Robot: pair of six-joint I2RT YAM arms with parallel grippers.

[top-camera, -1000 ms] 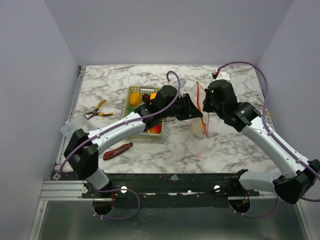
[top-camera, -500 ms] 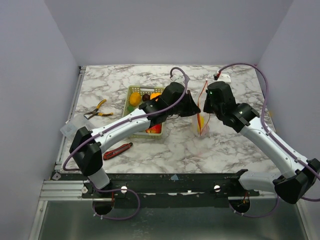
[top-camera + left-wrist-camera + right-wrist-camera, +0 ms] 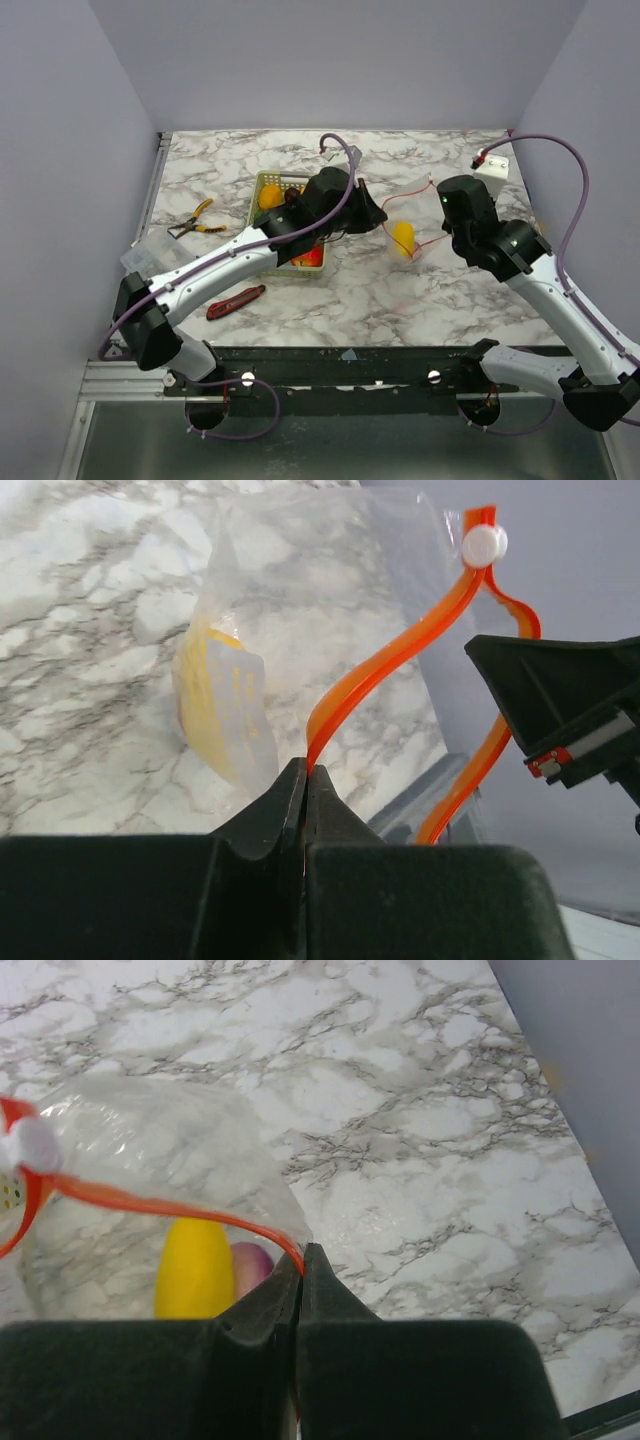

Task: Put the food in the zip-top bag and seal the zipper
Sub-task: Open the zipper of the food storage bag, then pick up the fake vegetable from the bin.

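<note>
The zip-top bag (image 3: pixel 412 220) hangs above the table's middle, stretched between my two grippers. Its orange-red zipper (image 3: pixel 400 650) stands open in a curved loop, with a white slider (image 3: pixel 484 545) at one end. My left gripper (image 3: pixel 306 772) is shut on the near zipper strip. My right gripper (image 3: pixel 302 1256) is shut on the opposite strip. A yellow food piece (image 3: pixel 195 1268) and a purple one (image 3: pixel 251 1263) lie inside the bag. More food (image 3: pixel 270 196) stays in the green basket (image 3: pixel 262 178), mostly hidden under my left arm.
Yellow-handled pliers (image 3: pixel 195 217) and a red-and-black utility knife (image 3: pixel 236 301) lie left of the basket. A small clear plastic piece (image 3: pixel 143 252) sits at the left table edge. A white box (image 3: pixel 494 172) with a cable is mounted on my right gripper.
My left gripper has shut on the zipper strip. The right gripper has swung right with its strip, and the bag's mouth has been pulled out wide between them.
</note>
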